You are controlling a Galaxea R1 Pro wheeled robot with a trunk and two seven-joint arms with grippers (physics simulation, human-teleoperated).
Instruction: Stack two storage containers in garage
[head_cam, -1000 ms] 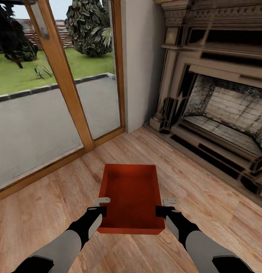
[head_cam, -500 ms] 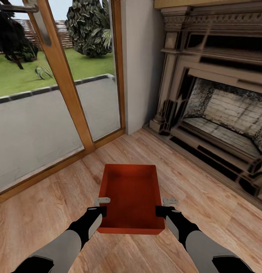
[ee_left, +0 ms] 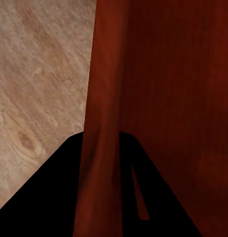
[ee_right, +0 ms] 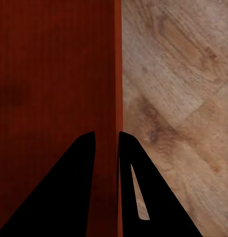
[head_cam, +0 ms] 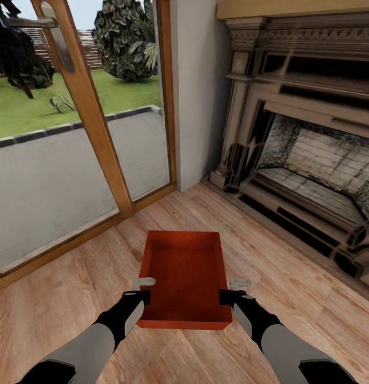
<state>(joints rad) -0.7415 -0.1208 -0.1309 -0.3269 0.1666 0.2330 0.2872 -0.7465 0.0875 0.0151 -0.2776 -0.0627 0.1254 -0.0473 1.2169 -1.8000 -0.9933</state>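
Since a second ago the whole head view has slid a little: the fireplace mantel and the door handle now sit lower in the picture, so the camera has moved while our arms and load have kept their place in it. We judge that we are travelling with the load, still in the living room, with the garage not yet in sight. We hold one red-orange rectangular open storage container point(head_cam: 185, 277) in front of us above the light wood plank floor point(head_cam: 56, 298); our left gripper point(head_cam: 143, 289) is clamped on its left wall and our right gripper point(head_cam: 233, 290) on its right wall, each with one finger inside and one outside, as the wrist views show with the red wall point(ee_left: 101, 123) running between the dark fingers point(ee_right: 74, 187). The bin sits level and looks empty. Ahead to the left stands a glass door in an orange-brown wooden frame point(head_cam: 91, 106), with lawn and paving beyond it; ahead to the right is the dark carved fireplace with its pale brick hearth point(head_cam: 323, 160), and a grey-white wall corner point(head_cam: 198, 90) between them. All three close off the way forward, so we probably need to turn away to reach the garage.
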